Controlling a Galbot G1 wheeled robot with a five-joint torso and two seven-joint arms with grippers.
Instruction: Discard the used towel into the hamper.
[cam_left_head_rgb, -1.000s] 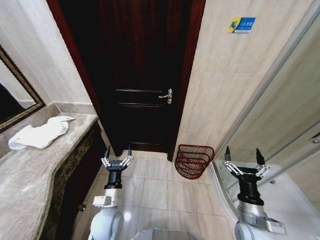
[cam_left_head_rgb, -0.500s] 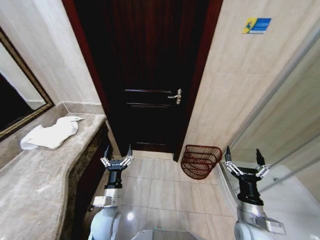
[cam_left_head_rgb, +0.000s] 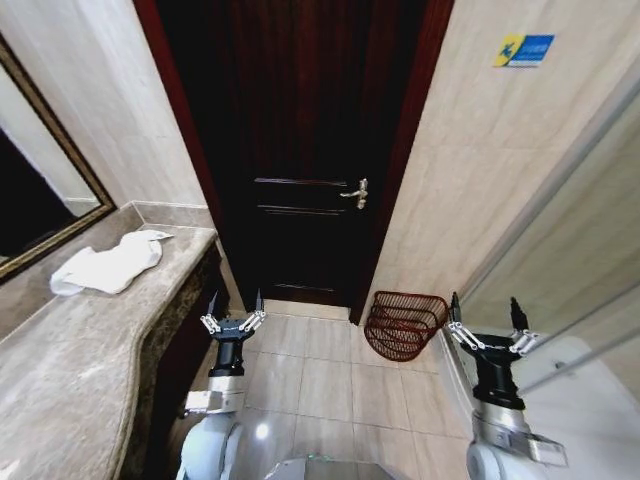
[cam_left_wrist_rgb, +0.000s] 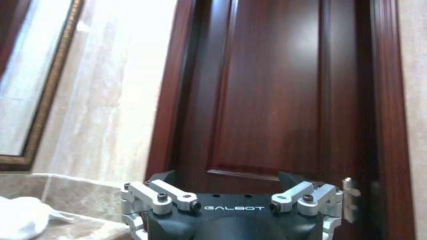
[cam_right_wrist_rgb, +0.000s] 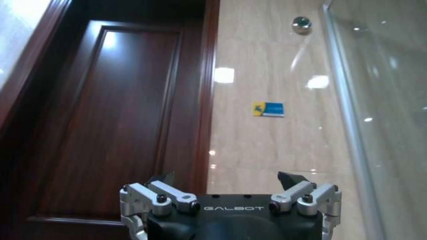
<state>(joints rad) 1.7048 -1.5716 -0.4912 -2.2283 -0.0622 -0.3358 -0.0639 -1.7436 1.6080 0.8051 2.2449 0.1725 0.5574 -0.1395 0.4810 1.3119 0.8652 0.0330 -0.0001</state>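
A dark wooden door (cam_left_head_rgb: 300, 150) stands shut ahead, between beige tiled walls (cam_left_head_rgb: 480, 170), with pale tiles on the floor (cam_left_head_rgb: 320, 370). The head and left wrist views take in the marble counter (cam_left_head_rgb: 90, 330) on the left, where the white towel (cam_left_head_rgb: 108, 265) lies crumpled below a framed mirror (cam_left_head_rgb: 40, 190), and the head view alone shows the hamper (cam_left_head_rgb: 404, 324) tipped against the wall right of the door. The right wrist view adds a blue wall sticker (cam_right_wrist_rgb: 268, 108) and a glass panel (cam_right_wrist_rgb: 380, 100). The left gripper (cam_left_head_rgb: 232, 316) and right gripper (cam_left_head_rgb: 482, 324) are held above counter height, fingers spread wide, holding nothing.
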